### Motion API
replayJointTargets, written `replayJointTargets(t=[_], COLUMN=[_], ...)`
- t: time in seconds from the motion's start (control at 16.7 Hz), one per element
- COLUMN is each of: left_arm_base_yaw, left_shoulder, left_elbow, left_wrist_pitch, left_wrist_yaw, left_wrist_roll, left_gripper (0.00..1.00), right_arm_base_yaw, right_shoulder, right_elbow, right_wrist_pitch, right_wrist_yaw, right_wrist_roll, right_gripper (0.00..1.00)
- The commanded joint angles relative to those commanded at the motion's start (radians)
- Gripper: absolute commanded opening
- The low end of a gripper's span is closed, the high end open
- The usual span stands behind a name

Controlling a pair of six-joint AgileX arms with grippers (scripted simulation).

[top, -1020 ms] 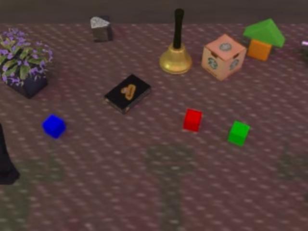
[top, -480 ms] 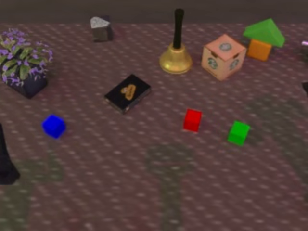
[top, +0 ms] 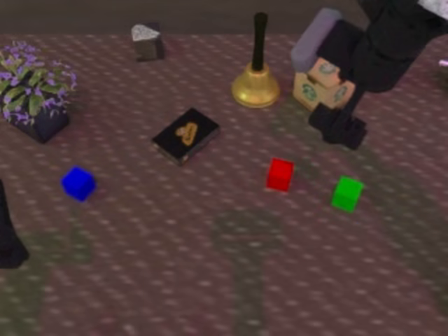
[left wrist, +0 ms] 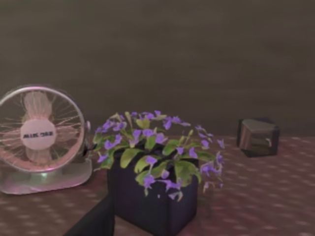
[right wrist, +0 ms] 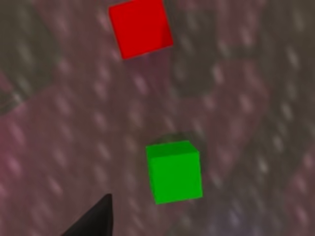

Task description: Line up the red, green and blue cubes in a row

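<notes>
The left arm's tool (top: 8,245) sits at the bench's (top: 210,280) left edge; whether it is spread or pressed together cannot be told. To the right of it and slightly farther back rests the small glossy bright blue cube (top: 78,183), apart from everything else. A potted plant with purple flowers (top: 33,87) stands behind that cube. Farther right, the small glossy bright red cube (top: 280,174) lies in front of and just left of the right arm's tool (top: 339,128). The small glossy bright green cube (top: 346,193) lies in front of this tool, near it but not touched. The right arm's tool hangs above the bench, in front of the larger peach cube with round emblems (top: 320,82); its spread cannot be told.
</notes>
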Motion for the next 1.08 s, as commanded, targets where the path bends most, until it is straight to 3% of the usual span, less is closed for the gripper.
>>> replayJointTargets(t=[0.24, 0.48, 0.9, 1.08], left_arm_base_yaw=[0.0, 0.0, 0.0, 0.0], left_shoulder=[0.0, 0.0, 0.0, 0.0], left_elbow=[0.0, 0.0, 0.0, 0.0], left_wrist_pitch=[0.0, 0.0, 0.0, 0.0], left_wrist_yaw=[0.0, 0.0, 0.0, 0.0], left_wrist_roll=[0.0, 0.0, 0.0, 0.0], left_gripper=[1.0, 1.0, 1.0, 1.0], right_arm_base_yaw=[0.069, 0.107, 0.108, 0.111], right_shoulder=[0.334, 0.504, 0.527, 0.543], right_elbow=[0.313, 0.492, 0.513, 0.452], right_wrist_pitch=[-0.164, -0.244, -0.251, -0.18], right_wrist_yaw=[0.003, 0.007, 0.007, 0.008], right_wrist_roll=[-0.096, -0.149, -0.157, -0.159], right_gripper=[1.0, 1.0, 1.0, 1.0])
